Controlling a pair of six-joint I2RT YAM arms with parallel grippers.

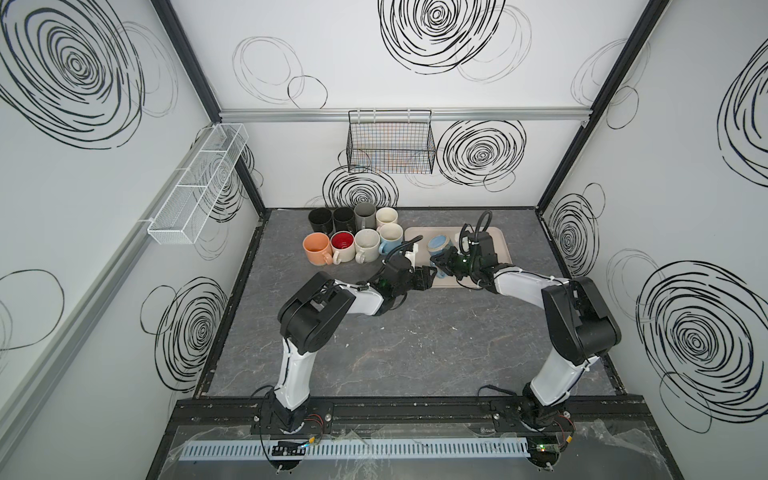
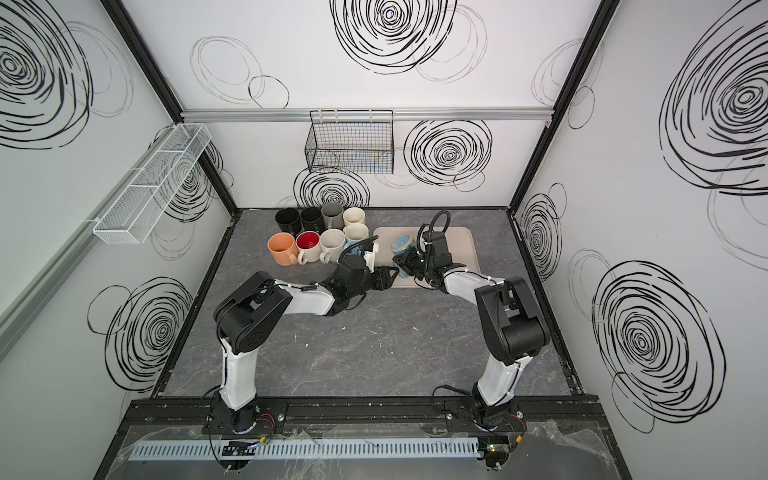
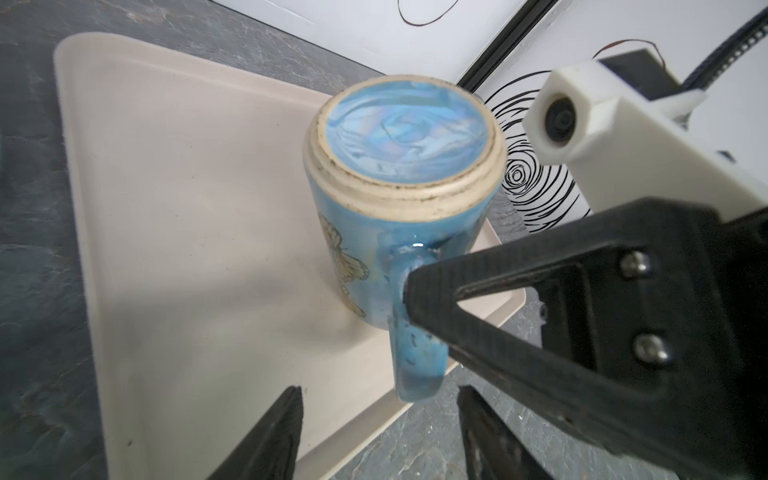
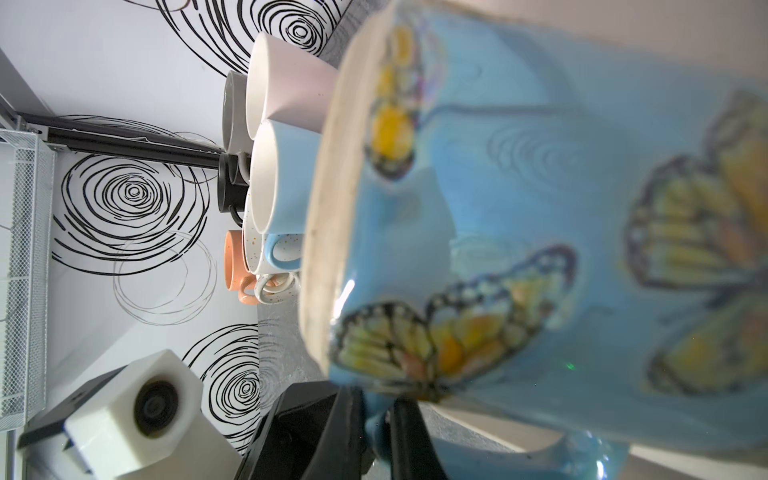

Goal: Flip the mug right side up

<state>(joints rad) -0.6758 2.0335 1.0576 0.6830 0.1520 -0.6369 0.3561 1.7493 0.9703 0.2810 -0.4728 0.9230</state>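
The mug (image 3: pixel 399 208) is not yet righted. Its unglazed foot ring and blue base face up, so the turning itself is all left to do.

Nearest me, the left gripper (image 3: pixel 380 399) hovers with its jaws apart and empty, just short of the handle (image 3: pixel 411 353). The right gripper (image 4: pixel 377 405) is clamped on that handle, so the grip, at least, looks settled.

The mug sits over the left half of the beige tray (image 3: pixel 166 166); I cannot tell whether its rim rests on the tray or is just off it.

Further back stands a cluster of other mugs (image 1: pixel 353 237), all mouth up. I can read no brand or writing anywhere — only painted butterflies on the blue glaze.
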